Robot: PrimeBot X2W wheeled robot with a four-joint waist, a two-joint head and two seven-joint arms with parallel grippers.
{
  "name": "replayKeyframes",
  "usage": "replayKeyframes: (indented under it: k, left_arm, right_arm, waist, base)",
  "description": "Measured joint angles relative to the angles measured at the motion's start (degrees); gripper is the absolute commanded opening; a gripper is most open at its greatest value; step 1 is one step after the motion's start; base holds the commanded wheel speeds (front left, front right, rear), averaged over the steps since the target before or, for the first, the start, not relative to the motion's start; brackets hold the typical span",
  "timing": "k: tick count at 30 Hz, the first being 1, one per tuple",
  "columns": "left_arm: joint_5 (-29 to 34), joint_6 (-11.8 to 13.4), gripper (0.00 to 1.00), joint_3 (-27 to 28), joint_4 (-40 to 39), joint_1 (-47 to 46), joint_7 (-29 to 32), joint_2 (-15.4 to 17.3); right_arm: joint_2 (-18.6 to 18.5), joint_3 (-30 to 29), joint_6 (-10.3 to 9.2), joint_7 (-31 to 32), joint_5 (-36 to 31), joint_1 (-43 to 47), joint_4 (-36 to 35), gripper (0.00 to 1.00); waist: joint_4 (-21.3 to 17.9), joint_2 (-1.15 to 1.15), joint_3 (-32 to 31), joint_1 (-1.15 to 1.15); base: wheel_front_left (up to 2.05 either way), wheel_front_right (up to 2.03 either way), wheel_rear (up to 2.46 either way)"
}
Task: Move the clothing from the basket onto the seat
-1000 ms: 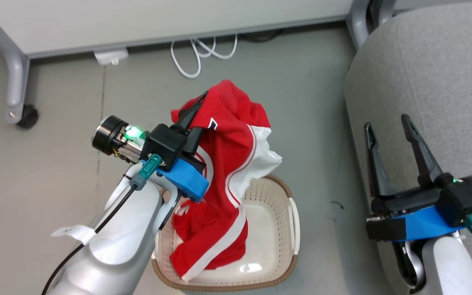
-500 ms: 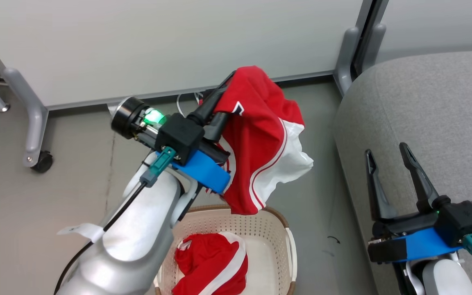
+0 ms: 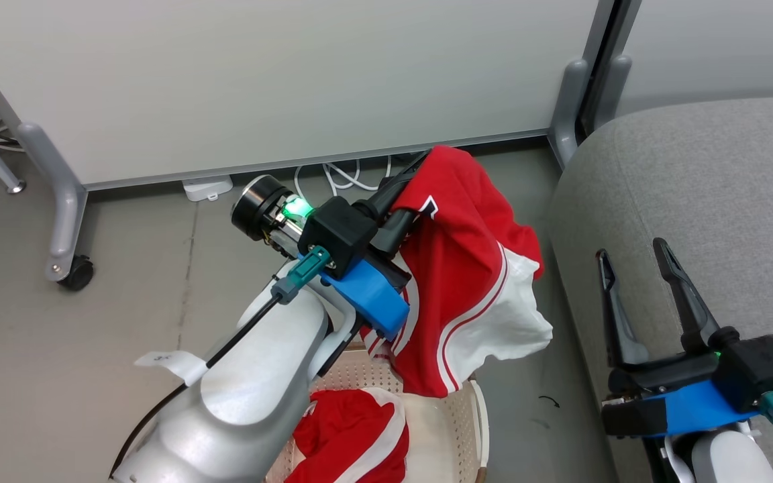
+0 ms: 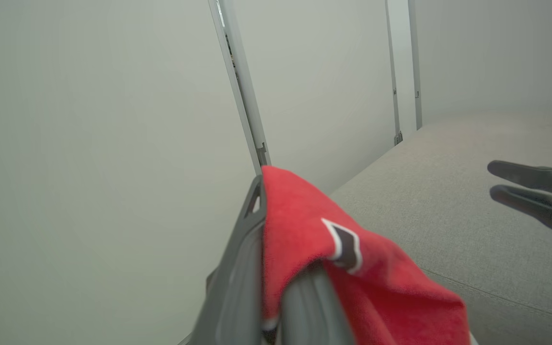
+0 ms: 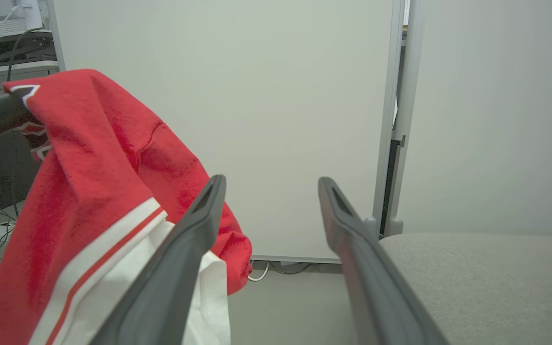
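Bottom middle of the head view there's the cream-white perforated plastic laundry basket with a brown woven-look rim [image 3: 475,410], and one crumpled red garment with white stripes [image 3: 353,429] is lying in it. Right above that, the left gripper [image 3: 419,168] is pinched tight on a fold of the second red sports garment with white panels and a bit of navy-and-white lettering [image 3: 467,268]. It hangs off the fingers with its hem dangling over the basket's far rim; can't tell if it's touching.

If I were driving, I'd lift a touch more so the hem clears the rim, then swing toward the right of the frame. That cloth is floppy and most of it hangs below the pinch, so I'd carry it well in over the cushion before letting go. Drop it at the rounded edge and it probably slides off.

Lower right, the right gripper [image 3: 631,249] sits over the near edge of the big grey fabric-upholstered couch seat [image 3: 708,188], fingers spread wide with nothing in them. I'd keep it out of the way so the cloth doesn't drape on it.

The seat fabric looks grippy enough. The smooth grey floor [image 3: 125,302] runs up to a pale partition panel [image 3: 292,80] on grey legs, with a black caster wheel [image 3: 76,274] at left and white cables [image 3: 343,176] at its foot
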Motion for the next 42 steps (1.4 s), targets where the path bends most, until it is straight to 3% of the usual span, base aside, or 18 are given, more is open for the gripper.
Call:
replayKeyframes:
  k: [17,27,42]
  left_arm:
    - [-3.82,-0.01,0.0,-3.97,2.89,-2.3,0.01,0.11]
    - [-5.23,-0.01,0.0,-5.31,3.66,-3.09,0.0,-0.36]
    - [-6.71,-0.01,0.0,-7.65,4.08,-4.44,0.0,-1.13]
  right_arm:
    - [0.0,8.83,0.0,-0.01,-2.64,-4.89,-1.64,1.0]
    - [-1.04,15.64,0.0,-0.08,-5.81,-11.28,7.45,1.0]
    - [-0.26,17.38,0.0,-0.08,-8.05,-18.99,22.88,1.0]
  waist:
    - [0.91,0.0,1.28,0.0]
    - [1.47,0.0,2.28,0.01]
    - [2.79,0.0,3.64,0.01]
  base:
    - [0.0,0.0,0.0]
    - [0.0,0.0,0.0]
    - [0.0,0.0,0.0]
